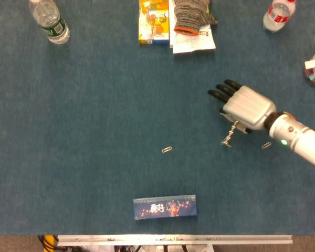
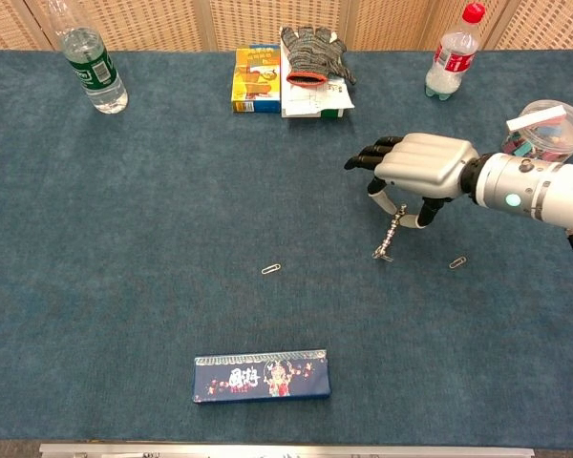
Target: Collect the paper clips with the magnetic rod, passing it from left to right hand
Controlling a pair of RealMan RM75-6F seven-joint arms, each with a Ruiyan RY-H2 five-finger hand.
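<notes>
My right hand [image 1: 244,107] [image 2: 425,164] hovers palm down over the right half of the blue table. Its fingers hold a thin magnetic rod [image 1: 232,131] [image 2: 393,229], which slants down to the cloth. A small clump of paper clips [image 1: 227,142] [image 2: 383,254] clings to the rod's lower tip. One loose paper clip [image 1: 266,145] [image 2: 457,261] lies just right of that tip, below the wrist. Another paper clip [image 1: 167,149] [image 2: 271,269] lies alone near the table's middle. My left hand is in neither view.
A blue pencil box [image 1: 165,207] [image 2: 261,376] lies near the front edge. At the back stand two water bottles [image 1: 50,21] [image 1: 278,14], an orange box [image 1: 153,21] and a knit glove [image 1: 194,16] on papers. A clear plastic cup [image 2: 549,129] stands behind my right forearm.
</notes>
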